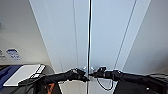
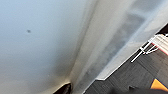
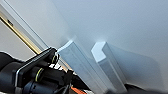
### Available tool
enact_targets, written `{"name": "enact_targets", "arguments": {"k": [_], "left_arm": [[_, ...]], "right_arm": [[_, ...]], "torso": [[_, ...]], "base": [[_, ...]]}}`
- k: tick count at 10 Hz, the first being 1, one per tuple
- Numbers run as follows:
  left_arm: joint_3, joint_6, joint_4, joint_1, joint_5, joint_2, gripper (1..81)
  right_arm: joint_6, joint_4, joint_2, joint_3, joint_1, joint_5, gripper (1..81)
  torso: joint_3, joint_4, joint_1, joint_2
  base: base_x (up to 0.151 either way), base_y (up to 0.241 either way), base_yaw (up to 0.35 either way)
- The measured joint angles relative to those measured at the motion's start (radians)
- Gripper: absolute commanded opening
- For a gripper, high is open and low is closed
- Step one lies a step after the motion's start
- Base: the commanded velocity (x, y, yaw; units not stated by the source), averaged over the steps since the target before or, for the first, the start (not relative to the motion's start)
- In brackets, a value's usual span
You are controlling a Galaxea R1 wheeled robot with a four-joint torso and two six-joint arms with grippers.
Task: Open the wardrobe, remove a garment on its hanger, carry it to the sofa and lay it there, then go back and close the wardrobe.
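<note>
Both pincers meet at the handles (image 1: pixel 88 69) of the white wardrobe (image 1: pixel 105 32): left pincer (image 1: pixel 84 75), right pincer (image 1: pixel 93 74). Its doors are closed. Whether either pincer grips cannot be told.

Legible text: none. Wall (image 1: pixel 20 37), left of the wardrobe (image 1: pixel 75 37): two small blue-and-white signs (image 1: pixel 12 53), lettering too blurred to read. Wardrobe doors and handles (image 3: pixel 100 65): unmarked.

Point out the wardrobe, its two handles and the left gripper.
wardrobe (image 1: pixel 107 37), head view, right door panel.
handles (image 3: pixel 100 51), right wrist view, top end of one handle.
left gripper (image 1: pixel 83 75), head view, tip at the door seam.
</note>
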Motion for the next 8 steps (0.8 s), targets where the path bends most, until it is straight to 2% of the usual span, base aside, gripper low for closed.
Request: {"name": "enact_targets", "arguments": {"k": [5, 8], "left_arm": [[0.308, 0.007, 0.084, 0.076, 0.024, -0.183, 81.1], [0.510, 0.009, 0.126, 0.147, 0.013, -0.342, 81.1]], "right_arm": [[-0.004, -0.001, -0.154, 0.226, -0.076, 0.050, 81.1], [-0.014, -0.021, -0.239, 0.341, -0.118, 0.061, 81.1]], "torso": [[0.000, 0.000, 0.001, 0.000], [0.000, 0.000, 0.002, 0.000]], "base": [[0.000, 0.000, 0.000], [0.000, 0.000, 0.000]]}}
